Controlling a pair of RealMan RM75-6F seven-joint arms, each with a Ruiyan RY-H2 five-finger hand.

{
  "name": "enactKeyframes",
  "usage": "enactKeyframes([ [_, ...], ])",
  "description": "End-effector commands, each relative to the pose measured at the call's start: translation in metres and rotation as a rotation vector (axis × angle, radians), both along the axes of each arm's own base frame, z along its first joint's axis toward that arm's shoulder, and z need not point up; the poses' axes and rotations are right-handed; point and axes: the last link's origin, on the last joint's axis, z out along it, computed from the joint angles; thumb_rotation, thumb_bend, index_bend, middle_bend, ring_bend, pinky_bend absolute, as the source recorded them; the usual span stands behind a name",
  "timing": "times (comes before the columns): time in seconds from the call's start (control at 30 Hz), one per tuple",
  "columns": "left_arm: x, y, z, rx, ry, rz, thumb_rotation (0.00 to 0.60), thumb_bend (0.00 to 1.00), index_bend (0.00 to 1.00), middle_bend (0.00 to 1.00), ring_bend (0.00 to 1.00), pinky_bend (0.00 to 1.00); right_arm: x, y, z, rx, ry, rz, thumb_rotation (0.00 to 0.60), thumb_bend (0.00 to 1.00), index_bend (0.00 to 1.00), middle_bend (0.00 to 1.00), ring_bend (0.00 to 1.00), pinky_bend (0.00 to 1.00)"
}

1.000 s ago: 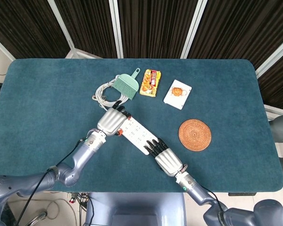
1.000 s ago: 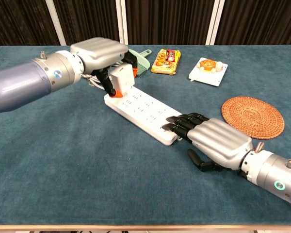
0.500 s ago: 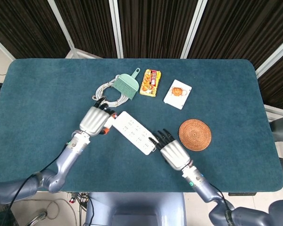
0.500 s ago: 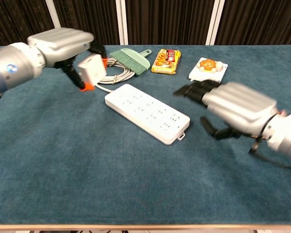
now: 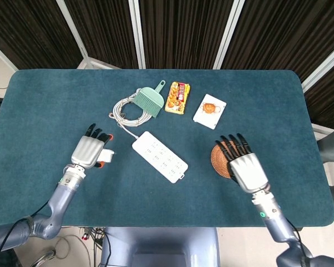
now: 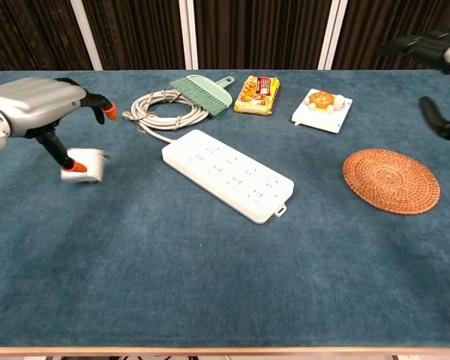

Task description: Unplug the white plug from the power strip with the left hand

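On my far left, the left hand [image 6: 31, 105] sits low over the table, fingers spread and holding nothing, one orange-tipped finger [image 6: 70, 166] touching the white plug [image 6: 86, 165]. The plug lies on the blue cloth, out of its socket and well apart from the white power strip [image 5: 160, 156]. The strip rests diagonally mid-table. Behind it I see the coiled grey cable [image 5: 126, 111], with a green dustpan brush [image 5: 149, 99] overlapping its edge, then a yellow snack packet [image 5: 177, 98] and a white card [image 5: 210, 111]. Further right, the right hand [image 5: 244, 166] hovers with fingers splayed, empty, above the woven coaster [image 6: 391, 181].
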Motion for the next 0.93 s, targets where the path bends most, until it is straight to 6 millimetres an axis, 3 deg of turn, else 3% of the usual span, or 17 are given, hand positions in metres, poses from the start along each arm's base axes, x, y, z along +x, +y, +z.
enactKeyframes([
  [0.03,-0.013,-0.002,0.004,0.030,0.040,0.049,0.600,0.02,0.13,0.18,0.07,0.00,-0.013,0.010,0.014,-0.014,-0.011,-0.039,0.600,0.67,0.02,0.07,0.02,0.03],
  [0.27,-0.025,-0.025,0.022,0.068,-0.027,0.094,0.600,0.02,0.13,0.16,0.07,0.00,-0.042,0.028,0.044,-0.074,-0.028,-0.110,0.600,0.57,0.00,0.00,0.00,0.00],
  [0.33,-0.027,-0.041,0.031,0.085,-0.094,0.098,0.600,0.02,0.12,0.15,0.07,0.00,-0.054,0.036,0.055,-0.100,-0.052,-0.147,0.600,0.54,0.00,0.00,0.00,0.00],
  [0.5,-0.036,-0.088,0.050,0.132,-0.231,0.079,0.600,0.02,0.08,0.10,0.04,0.00,-0.086,0.055,0.080,-0.165,-0.095,-0.243,0.600,0.36,0.00,0.00,0.00,0.00],
  [0.63,-0.054,-0.128,0.061,0.155,-0.273,0.067,0.600,0.01,0.03,0.05,0.00,0.00,-0.109,0.073,0.097,-0.198,-0.160,-0.320,0.600,0.25,0.00,0.00,0.00,0.00],
  [0.93,-0.096,-0.173,0.096,0.230,-0.241,0.049,0.600,0.00,0.00,0.01,0.00,0.00,-0.130,0.106,0.124,-0.237,-0.106,-0.338,0.600,0.19,0.00,0.00,0.00,0.00],
])
